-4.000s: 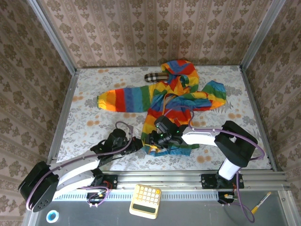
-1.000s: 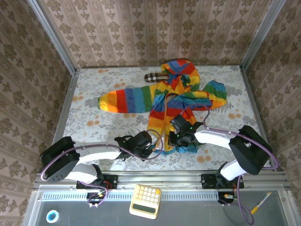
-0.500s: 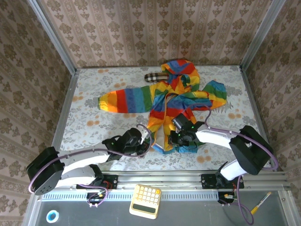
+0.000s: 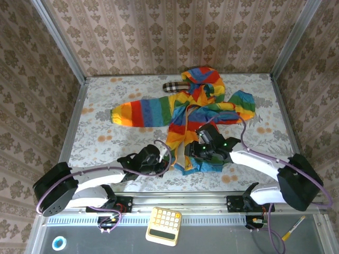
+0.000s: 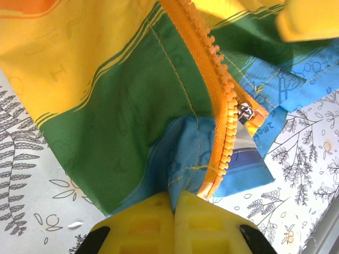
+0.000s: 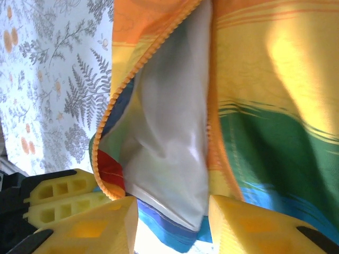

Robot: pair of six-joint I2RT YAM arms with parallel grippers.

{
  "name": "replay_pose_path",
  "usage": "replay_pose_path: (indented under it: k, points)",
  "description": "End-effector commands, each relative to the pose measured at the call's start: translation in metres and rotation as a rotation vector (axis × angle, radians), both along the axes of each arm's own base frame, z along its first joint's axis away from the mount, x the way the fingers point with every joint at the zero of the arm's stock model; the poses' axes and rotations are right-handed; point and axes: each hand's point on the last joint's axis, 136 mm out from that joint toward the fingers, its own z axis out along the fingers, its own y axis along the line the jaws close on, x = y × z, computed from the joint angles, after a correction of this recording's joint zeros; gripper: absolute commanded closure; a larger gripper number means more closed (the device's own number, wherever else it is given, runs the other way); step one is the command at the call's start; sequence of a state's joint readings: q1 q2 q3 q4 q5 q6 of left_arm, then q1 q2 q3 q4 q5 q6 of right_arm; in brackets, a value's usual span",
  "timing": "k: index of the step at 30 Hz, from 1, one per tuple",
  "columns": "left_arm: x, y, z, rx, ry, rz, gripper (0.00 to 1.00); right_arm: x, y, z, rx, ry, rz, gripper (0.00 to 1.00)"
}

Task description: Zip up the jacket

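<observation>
The rainbow-striped jacket point(image 4: 197, 111) lies spread on the floral table cloth, hood at the far side. Its front is parted near the hem, and white lining point(image 6: 169, 137) shows there. My left gripper point(image 4: 160, 159) is shut on the blue hem point(image 5: 183, 159), right beside the bottom end of the orange zipper point(image 5: 212, 95). The small metal slider point(image 5: 244, 112) sits low on the zipper's far row. My right gripper point(image 4: 200, 150) hovers over the hem's other side. Its yellow fingers point(image 6: 95, 227) stand apart, with the lining and blue hem below the gap and nothing gripped.
A tan plaid item point(image 4: 173, 87) lies by the hood at the back. Metal rails and patterned walls close the table in on three sides. A calculator point(image 4: 163, 226), a tape roll point(image 4: 58, 243) and a pen point(image 4: 293, 228) rest on the near ledge.
My right gripper has risen a little, shifting slightly back and right. The left gripper stays shut on the hem, having drawn it a little leftward.
</observation>
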State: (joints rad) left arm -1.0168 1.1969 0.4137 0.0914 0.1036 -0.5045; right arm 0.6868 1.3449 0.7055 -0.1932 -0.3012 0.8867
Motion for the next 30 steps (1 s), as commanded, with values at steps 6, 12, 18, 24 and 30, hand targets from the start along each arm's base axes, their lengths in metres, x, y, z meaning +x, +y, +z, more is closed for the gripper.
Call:
replay_pose_path:
  k: [6,12,18,24,30]
  points:
    - [0.003,-0.007,0.007,-0.053,0.011,0.013,1.00,-0.003,0.060,0.000,0.096,0.040,0.112,0.62]
    - [0.003,-0.008,0.007,-0.054,0.014,0.013,1.00,-0.004,0.060,-0.004,0.083,0.045,0.111,0.67]
    - [0.003,-0.008,0.006,-0.049,0.022,0.011,1.00,0.000,0.038,-0.002,-0.005,0.024,0.044,0.68]
    - [0.002,-0.009,0.005,-0.043,0.031,-0.002,1.00,0.008,0.032,0.013,0.047,-0.019,-0.013,0.63]
    - [0.004,-0.011,0.002,-0.049,0.038,-0.008,1.00,0.008,0.047,0.016,0.093,-0.008,0.025,0.53]
